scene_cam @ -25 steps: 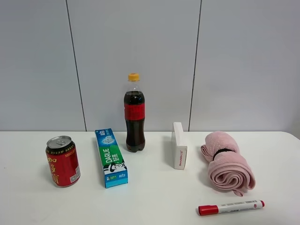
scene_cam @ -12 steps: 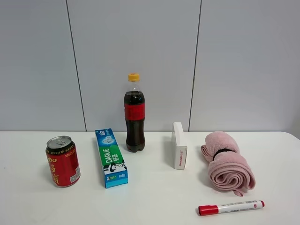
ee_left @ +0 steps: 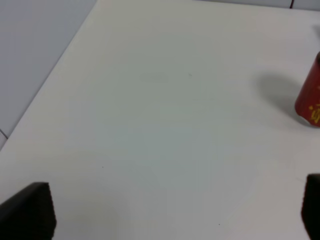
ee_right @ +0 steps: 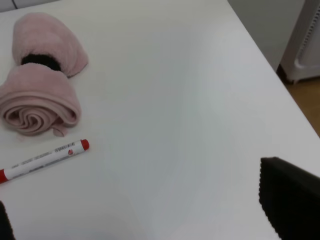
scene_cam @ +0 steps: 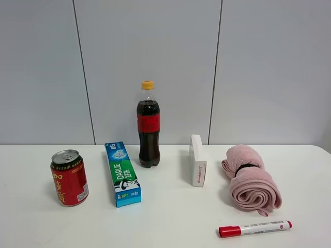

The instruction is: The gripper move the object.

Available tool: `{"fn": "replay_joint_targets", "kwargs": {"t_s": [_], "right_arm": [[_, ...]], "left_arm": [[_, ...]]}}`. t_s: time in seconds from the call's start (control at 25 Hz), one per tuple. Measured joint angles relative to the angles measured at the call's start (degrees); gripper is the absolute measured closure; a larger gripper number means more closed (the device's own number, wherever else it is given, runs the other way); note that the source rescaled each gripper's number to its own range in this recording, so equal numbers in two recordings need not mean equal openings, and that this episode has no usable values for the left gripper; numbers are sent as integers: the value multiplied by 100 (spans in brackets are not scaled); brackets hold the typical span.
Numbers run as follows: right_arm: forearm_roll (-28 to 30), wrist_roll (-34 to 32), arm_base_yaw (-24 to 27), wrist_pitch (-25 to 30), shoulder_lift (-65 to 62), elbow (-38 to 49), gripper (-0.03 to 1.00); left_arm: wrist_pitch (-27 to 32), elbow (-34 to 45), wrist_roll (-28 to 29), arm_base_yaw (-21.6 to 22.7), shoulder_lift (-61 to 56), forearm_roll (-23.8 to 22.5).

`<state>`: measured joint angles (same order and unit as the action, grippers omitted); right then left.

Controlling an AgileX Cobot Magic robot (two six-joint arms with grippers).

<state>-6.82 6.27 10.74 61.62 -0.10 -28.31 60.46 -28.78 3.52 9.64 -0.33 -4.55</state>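
Note:
On the white table stand a red can, a green-blue toothpaste box, a cola bottle, a white box, a rolled pink towel and a red-capped marker. No gripper shows in the exterior high view. My left gripper is open and empty over bare table, with the can some way off. My right gripper is open and empty, apart from the marker and the towel.
A grey panelled wall stands behind the table. The right wrist view shows the table's edge with floor and a white unit beyond. The left wrist view shows the table's edge.

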Motion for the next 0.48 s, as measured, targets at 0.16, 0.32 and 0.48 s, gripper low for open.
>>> {"fn": "replay_joint_targets", "kwargs": {"t_s": [0.16, 0.32, 0.48], "right_arm": [[300, -423, 0, 0, 0, 0, -3], [382, -539, 0, 0, 0, 0, -3], [383, -539, 0, 0, 0, 0, -3]], "left_arm": [[0, 0, 0, 0, 0, 0], [0, 0, 0, 0, 0, 0], [0, 0, 0, 0, 0, 0]]}}
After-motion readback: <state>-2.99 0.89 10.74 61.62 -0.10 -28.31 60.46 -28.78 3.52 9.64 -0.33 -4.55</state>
